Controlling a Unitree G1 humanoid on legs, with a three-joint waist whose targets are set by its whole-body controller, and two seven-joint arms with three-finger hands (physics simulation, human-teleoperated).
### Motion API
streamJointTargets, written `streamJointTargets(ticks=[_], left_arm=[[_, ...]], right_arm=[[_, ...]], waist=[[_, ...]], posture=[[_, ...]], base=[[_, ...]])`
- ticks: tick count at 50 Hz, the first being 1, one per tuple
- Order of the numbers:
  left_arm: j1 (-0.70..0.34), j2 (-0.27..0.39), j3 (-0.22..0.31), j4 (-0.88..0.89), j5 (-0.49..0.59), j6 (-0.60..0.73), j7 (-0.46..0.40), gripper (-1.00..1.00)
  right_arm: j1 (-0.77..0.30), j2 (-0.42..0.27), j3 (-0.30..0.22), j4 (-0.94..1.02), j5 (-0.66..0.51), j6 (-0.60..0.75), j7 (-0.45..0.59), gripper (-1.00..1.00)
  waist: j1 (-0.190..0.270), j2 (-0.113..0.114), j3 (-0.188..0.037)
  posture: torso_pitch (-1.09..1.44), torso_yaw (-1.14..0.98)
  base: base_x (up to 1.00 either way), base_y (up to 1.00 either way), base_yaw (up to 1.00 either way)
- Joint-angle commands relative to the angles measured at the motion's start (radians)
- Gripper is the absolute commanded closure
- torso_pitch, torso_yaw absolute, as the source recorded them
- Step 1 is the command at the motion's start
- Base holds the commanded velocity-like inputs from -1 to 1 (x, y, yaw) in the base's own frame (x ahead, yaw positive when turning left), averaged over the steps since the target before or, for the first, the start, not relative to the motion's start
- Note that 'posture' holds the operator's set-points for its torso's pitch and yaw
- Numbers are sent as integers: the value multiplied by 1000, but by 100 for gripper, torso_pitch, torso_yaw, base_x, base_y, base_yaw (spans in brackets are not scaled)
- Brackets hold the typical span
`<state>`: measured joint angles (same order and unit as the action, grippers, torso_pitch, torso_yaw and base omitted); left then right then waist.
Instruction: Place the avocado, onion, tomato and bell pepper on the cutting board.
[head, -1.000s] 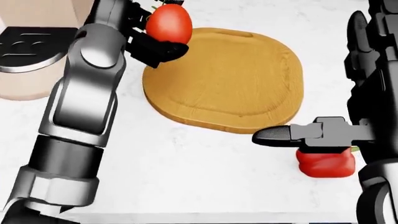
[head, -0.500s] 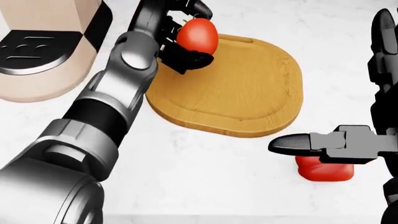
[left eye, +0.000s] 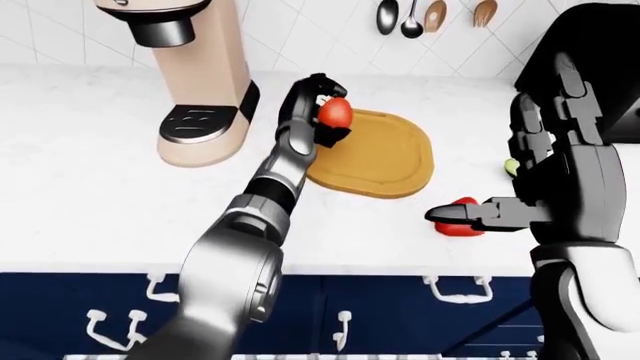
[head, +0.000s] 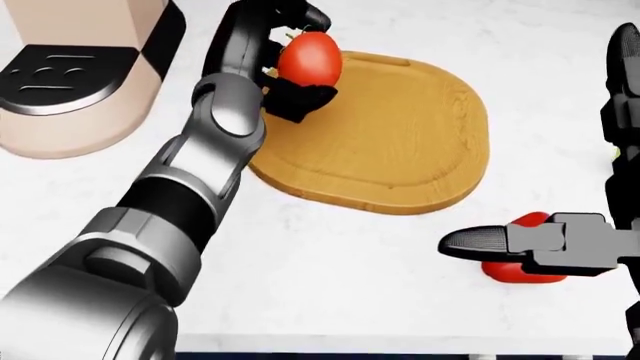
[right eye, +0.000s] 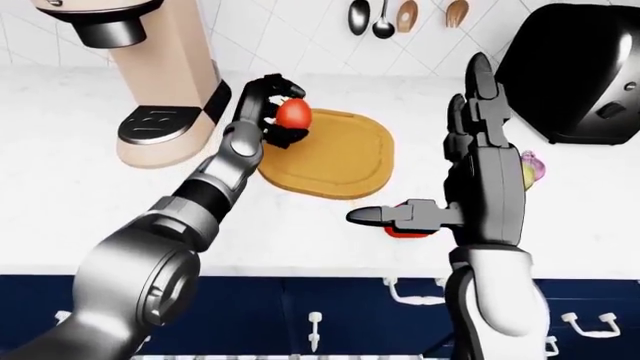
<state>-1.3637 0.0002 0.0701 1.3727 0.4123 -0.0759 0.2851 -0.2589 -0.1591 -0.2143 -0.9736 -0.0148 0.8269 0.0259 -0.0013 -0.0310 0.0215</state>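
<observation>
Currently left hand (head: 285, 56) clamps tomato (head: 308, 58) above cutting board (head: 400, 142) left edge, may roll onto desk (head: 330, 277) if dropped there; right hand (head: 540, 244) splayed, empty, could knock bell pepper (head: 520, 270).

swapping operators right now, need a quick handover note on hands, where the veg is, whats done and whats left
Left hand: shut on the tomato, held over the top-left edge of the cutting board; not released yet.
Right hand: open, fingers spread, thumb above the bell pepper, not gripping it.
Bell pepper lies on the counter below the board's lower right.
Board holds nothing yet, so nothing is done.
Left: release tomato, then pepper, avocado, onion. Pale items show at the right of the eye views, too small to identify.
</observation>
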Motion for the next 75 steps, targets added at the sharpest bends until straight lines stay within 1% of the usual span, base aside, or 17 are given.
streamJointTargets(ticks=[1, 6, 10, 11, 14, 20, 22, 23, 30, 36, 43, 49, 51, 55, 62, 70, 75], left_arm=[[-44, 9, 2, -48, 7, -31, 19, -18], [-35, 3, 5, -45, 13, -32, 22, -42], [-31, -1, 4, -45, 20, -29, 22, -47], [-30, -1, 4, -44, 21, -27, 22, -62], [-31, -2, 4, -44, 24, -25, 20, -78], [-30, -2, 4, -44, 29, -22, 20, -76], [-30, -2, 5, -44, 30, -22, 20, -84], [-30, -1, 5, -44, 30, -23, 21, -100], [-47, 7, 4, -70, 7, -19, -1, -100], [-103, 28, -13, -151, -43, 31, -83, -100], [-71, 55, -33, -445, -119, 212, -222, -100], [131, 85, -52, -939, -120, 493, -333, -100], [223, 91, -55, -1117, -120, 582, -373, -100], [351, 95, -51, -1338, -121, 685, -412, -100], [497, 123, -60, -1636, -80, 848, -468, -100], [613, 119, -53, -1843, -47, 947, -510, -100], [625, 116, -54, -1845, -48, 935, -501, -100]], right_arm=[[-21, -9, -6, -31, -5, -22, -3, -100], [-24, -13, -12, -41, -5, -8, 1, -100], [-18, -14, -20, -52, -2, -2, 6, -100], [-18, -13, -22, -54, -1, -1, 7, -100], [-26, -17, -26, -58, 2, 9, 8, -100], [-29, -20, -25, -59, 4, 11, 7, -100], [-30, -21, -23, -58, 2, 10, 5, -100], [-26, -18, -26, -54, 4, 4, 6, -100], [-4, -7, -12, -33, -6, -29, 4, -100], [-13, -7, -15, -36, -11, 13, -4, -100], [-18, -40, 16, -36, -75, 76, 2, -100], [-67, -70, 21, -50, -143, 194, 58, -100], [-98, -121, 57, -71, -196, 273, 92, -100], [-92, -158, 91, -74, -318, 296, 198, -100], [-193, -185, 155, -74, -726, 339, 639, -100], [-262, -269, 147, -5, -966, 244, 1034, -100], [-297, -177, 143, 76, -1134, 77, 1174, -100]], waist=[[0, -4, -28], [1, -4, -28], [1, -5, -29], [2, -5, -29], [2, -6, -30], [2, -6, -30], [2, -6, -30], [2, -6, -30], [2, -5, -31], [2, -5, -28], [3, -5, -22], [-2, 3, -14], [-1, 4, -14], [-1, 7, -10], [-5, 10, -6], [-5, 14, -1], [-8, 22, -1]], posture=[[0, 0], [0, 0], [0, 0], [0, 0], [0, 0], [0, 0], [0, 0], [0, 0], [0, 0], [0, 0], [0, 0], [0, 0], [0, 0], [0, 0], [0, 0], [0, 0], [0, 0]], base=[[0, 0, 0], [0, 0, 0], [0, 0, 0], [0, 0, 0], [0, 0, 0], [0, 0, 0], [0, 0, 0], [0, 0, 0], [0, 0, 0], [0, 0, 0], [0, 0, 0], [0, 0, 0], [0, 0, 0], [0, 0, 0], [0, 0, 0], [0, 0, 0], [0, 0, 0]])
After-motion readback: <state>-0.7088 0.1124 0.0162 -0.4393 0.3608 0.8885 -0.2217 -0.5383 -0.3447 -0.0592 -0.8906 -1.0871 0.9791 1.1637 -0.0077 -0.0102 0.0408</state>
